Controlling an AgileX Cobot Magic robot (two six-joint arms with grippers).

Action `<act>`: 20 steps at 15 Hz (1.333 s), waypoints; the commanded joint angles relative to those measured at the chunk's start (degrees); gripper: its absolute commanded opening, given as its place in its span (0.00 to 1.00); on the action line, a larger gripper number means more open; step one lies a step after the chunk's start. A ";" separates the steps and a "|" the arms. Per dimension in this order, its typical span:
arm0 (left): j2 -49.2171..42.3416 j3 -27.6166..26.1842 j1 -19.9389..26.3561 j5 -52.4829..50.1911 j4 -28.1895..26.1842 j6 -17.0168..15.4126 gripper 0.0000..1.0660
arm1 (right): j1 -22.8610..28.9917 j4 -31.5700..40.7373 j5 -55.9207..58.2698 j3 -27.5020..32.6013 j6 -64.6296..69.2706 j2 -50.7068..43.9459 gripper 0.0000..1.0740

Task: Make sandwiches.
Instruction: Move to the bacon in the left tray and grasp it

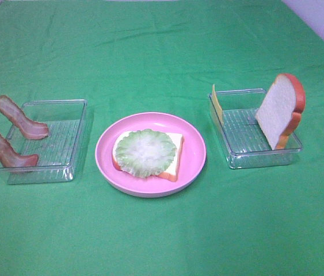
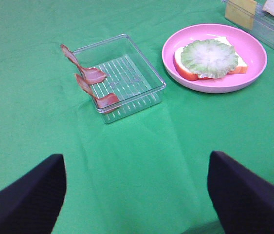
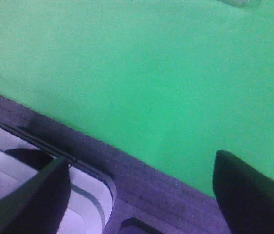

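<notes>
High view: a pink plate [image 1: 193,149] at centre carries a bread slice [image 1: 174,150] topped with lettuce [image 1: 145,153]. At 9 o'clock, the bacon tray [image 1: 64,144] holds two bacon strips [image 1: 21,119] leaning over its outer wall. At 3 o'clock, the bread tray [image 1: 242,141] holds a second bread slice [image 1: 277,109] propped on edge and cheese [image 1: 217,103]. Left gripper [image 2: 137,195] and right gripper [image 3: 139,195]: jaws spread, empty, over the green cloth [image 1: 162,57].

Bright and even from overhead, a little washed out in the high view. Soft, short shadows only beneath the pink plate [image 1: 195,150] and beside the clear tray [image 1: 41,176]. Faint glints along the tray's rim. Crisp in the left wrist view; hazy throughout the right wrist view, with the dark right pincer fingers [image 3: 253,195] blurred up close.
</notes>
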 commanded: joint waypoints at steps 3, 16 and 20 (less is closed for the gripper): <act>-1.09 0.11 -0.29 -0.63 0.00 -0.40 0.72 | -0.17 -0.17 -4.35 4.24 -5.96 -18.22 0.71; -1.09 0.11 -0.29 -0.63 0.23 -0.40 0.72 | -0.17 4.13 -2.98 5.56 -11.17 -35.75 0.71; 0.00 0.11 -0.29 -0.69 1.83 -4.13 0.72 | -0.17 4.13 -2.98 5.56 -11.17 -35.75 0.71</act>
